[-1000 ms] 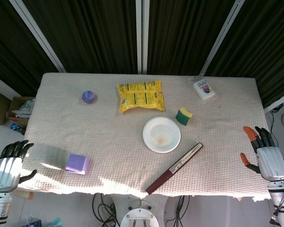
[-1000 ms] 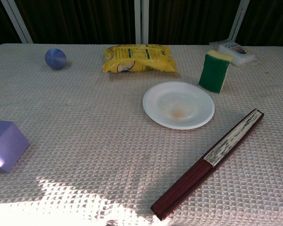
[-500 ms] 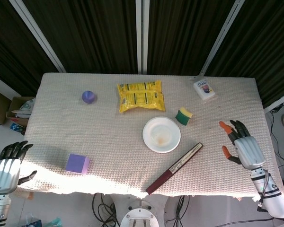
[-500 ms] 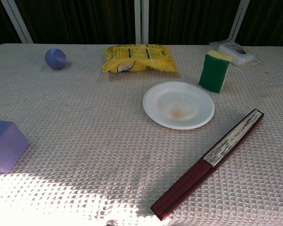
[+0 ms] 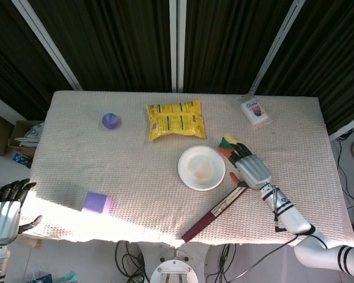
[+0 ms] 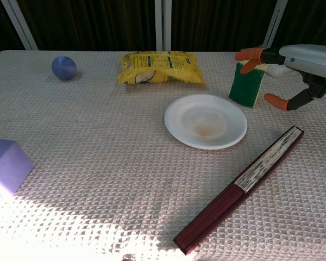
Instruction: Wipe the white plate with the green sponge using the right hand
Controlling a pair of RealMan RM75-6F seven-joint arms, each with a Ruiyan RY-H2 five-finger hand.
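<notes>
The white plate point(image 5: 201, 168) point(image 6: 205, 120) lies at the table's middle with a faint orange stain in its centre. Just right of it and further back stands the green sponge point(image 6: 246, 84) with a yellow top, on edge; in the head view the sponge point(image 5: 226, 141) is mostly covered by my right hand. My right hand point(image 5: 246, 165) point(image 6: 293, 68) hovers over the sponge with fingers spread, orange tips out, holding nothing. My left hand point(image 5: 6, 209) hangs off the table's front left corner, fingers apart and empty.
A closed dark red fan point(image 5: 217, 210) point(image 6: 243, 186) lies diagonally in front of the plate. A yellow snack bag point(image 5: 175, 119), a blue ball point(image 5: 110, 121), a purple block point(image 5: 96, 203) and a white soap pack point(image 5: 255, 111) sit around the cloth-covered table point(image 5: 76, 159).
My right hand has swung in from the table's right edge, leftward and forward, to just over the sponge. The left hand has shifted slightly.
</notes>
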